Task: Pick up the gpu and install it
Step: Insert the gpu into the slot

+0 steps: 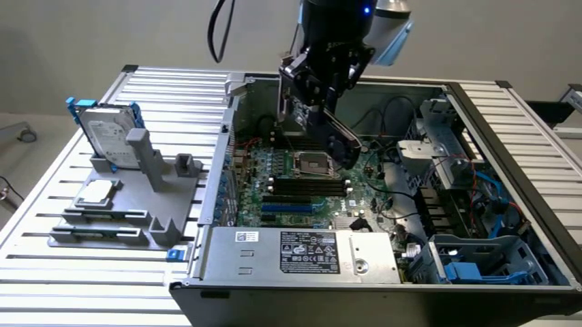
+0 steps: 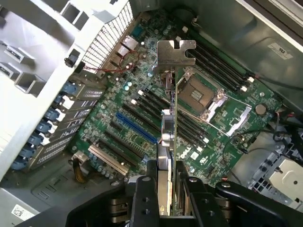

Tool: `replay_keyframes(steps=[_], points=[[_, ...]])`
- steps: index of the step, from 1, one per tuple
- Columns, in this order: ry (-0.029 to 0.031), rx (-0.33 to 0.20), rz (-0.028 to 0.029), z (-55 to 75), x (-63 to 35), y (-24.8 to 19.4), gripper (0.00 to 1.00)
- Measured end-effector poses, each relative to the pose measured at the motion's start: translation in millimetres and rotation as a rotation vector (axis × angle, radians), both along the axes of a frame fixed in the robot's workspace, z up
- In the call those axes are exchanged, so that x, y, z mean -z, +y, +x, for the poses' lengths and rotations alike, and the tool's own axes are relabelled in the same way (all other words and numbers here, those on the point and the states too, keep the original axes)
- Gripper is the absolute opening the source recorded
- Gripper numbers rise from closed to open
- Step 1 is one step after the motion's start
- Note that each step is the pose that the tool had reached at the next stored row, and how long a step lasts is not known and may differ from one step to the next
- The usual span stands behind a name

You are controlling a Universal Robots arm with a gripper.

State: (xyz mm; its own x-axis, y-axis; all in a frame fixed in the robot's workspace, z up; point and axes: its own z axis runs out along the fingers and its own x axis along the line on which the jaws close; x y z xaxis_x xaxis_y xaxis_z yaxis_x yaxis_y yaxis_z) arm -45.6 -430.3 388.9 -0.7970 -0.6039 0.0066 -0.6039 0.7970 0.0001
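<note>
Exterior view: arm (image 1: 337, 20) cut off by the top edge; gripper (image 1: 314, 109) hides the upper part of the graphics card (image 1: 341, 146). Print on the power supply label (image 1: 309, 252) too small to read. Wrist view: card seen edge-on, near end hidden between the fingers (image 2: 144, 198), themselves cut off by the picture's edge.

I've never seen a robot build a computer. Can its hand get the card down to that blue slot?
Probably yes. The hand grips the gpu over the open case, and nothing seems to stand above the blue slot on the motherboard.
</note>
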Motion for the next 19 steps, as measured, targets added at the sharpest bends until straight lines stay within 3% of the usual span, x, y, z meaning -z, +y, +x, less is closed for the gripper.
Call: replay_keyframes(steps=[19], points=[[0.0,-0.345,0.0,0.0,10.9,0.0,0.27]])
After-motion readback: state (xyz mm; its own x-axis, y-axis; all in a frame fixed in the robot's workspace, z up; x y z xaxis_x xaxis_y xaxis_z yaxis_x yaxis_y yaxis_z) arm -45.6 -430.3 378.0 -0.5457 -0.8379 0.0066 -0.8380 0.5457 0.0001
